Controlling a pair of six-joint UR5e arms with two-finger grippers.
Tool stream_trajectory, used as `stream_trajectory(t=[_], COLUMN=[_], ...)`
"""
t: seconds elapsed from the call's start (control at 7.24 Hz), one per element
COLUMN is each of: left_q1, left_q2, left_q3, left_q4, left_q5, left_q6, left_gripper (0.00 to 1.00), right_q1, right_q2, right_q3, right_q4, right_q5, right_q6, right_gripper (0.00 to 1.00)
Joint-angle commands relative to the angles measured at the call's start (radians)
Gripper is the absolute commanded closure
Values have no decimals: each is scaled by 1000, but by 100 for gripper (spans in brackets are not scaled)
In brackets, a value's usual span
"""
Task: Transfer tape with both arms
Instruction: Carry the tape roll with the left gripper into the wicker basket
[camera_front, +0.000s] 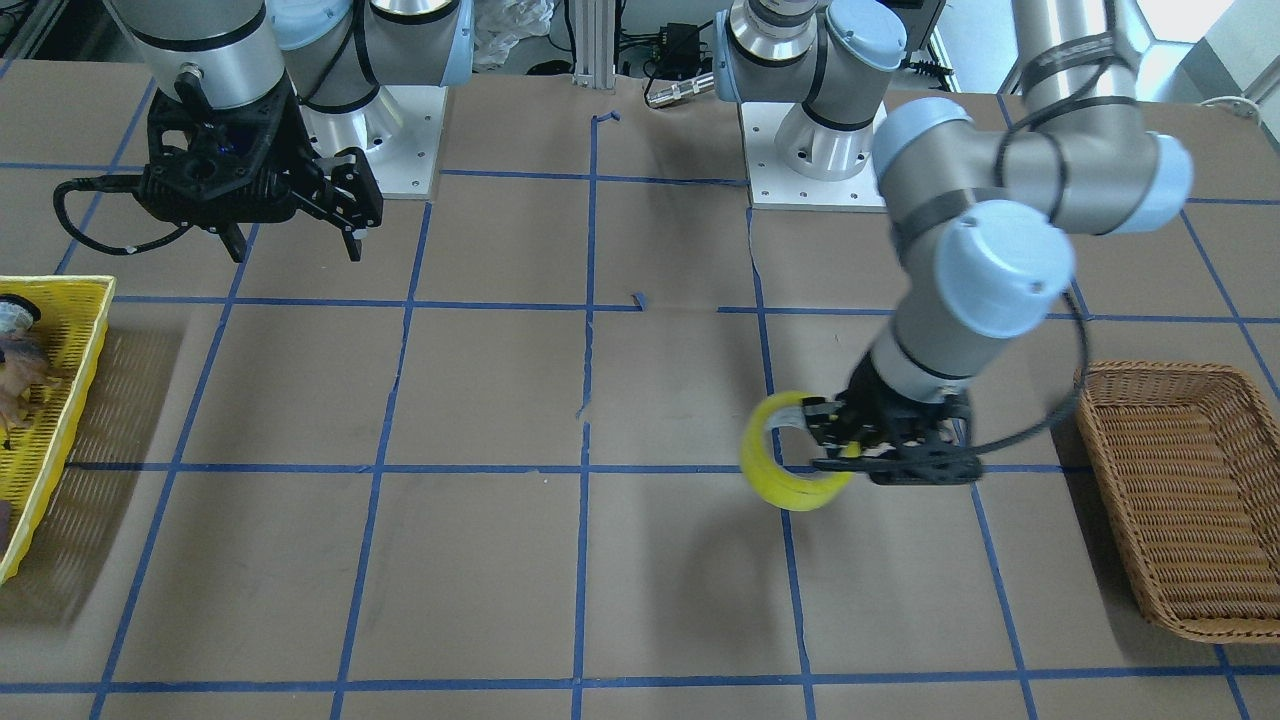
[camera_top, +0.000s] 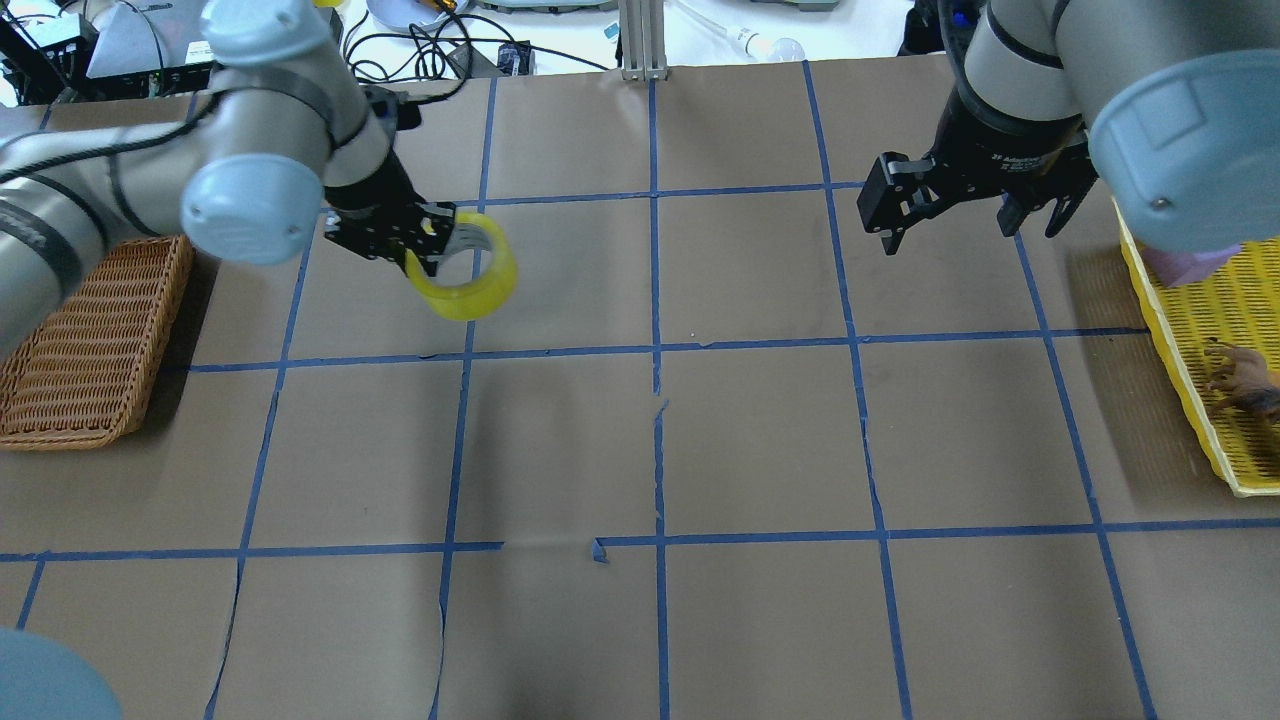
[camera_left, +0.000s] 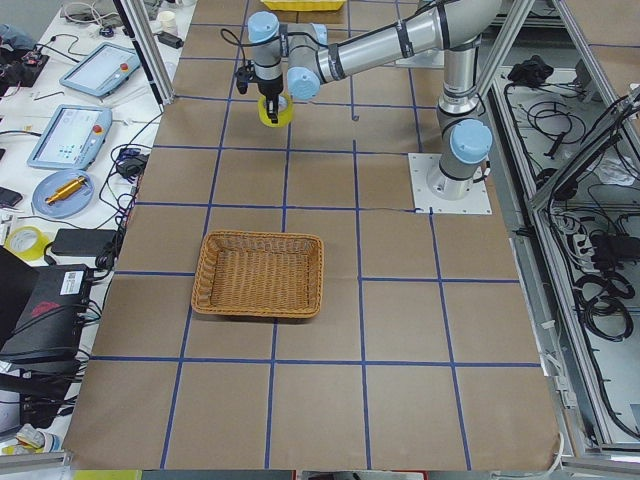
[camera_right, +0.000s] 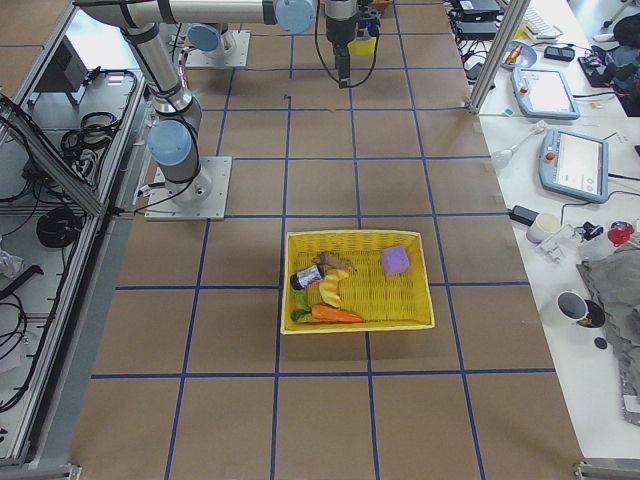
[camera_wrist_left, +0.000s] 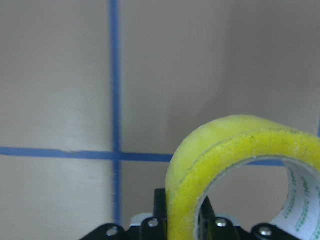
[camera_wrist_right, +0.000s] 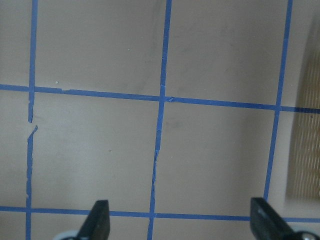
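Tape (camera_top: 472, 292) hangs upper left in my overhead view, rim pinched between left gripper (camera_top: 432, 250) fingers; I see right gripper (camera_top: 970, 235) upper right, fingers wide.

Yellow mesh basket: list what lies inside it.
Inside the yellow mesh basket: a purple block, an orange carrot, a dark bottle, a yellow banana-like piece and a brown figure. Anything under that cluster is hidden.

The tape roll (camera_top: 465, 295) is bright yellow, its white core printed green. Brown paper covers the table (camera_top: 760, 440), crossed by a blue grid (camera_top: 655, 270). The basket (camera_top: 90, 350) is tan weave, the tray (camera_top: 1220, 320) yellow mesh. The left arm (camera_top: 100, 180) and right arm (camera_top: 1020, 50) are silver-grey with pale-blue caps.
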Motion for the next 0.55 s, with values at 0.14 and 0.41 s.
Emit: stream_trajectory(t=[0.14,0.41], left_q1=[297,445], left_q2=[-46,-113], left_q3=[67,113], left_q4=[-19,44], left_q5=[9,7], left_q6=[443,654], left_gripper=[95,95], right_q1=[0,0], right_q2=[-1,-1], right_q3=[2,0], right_q4=[-1,-1], right_q5=[2,5], right_q6=[0,0], right_gripper=[0,0])
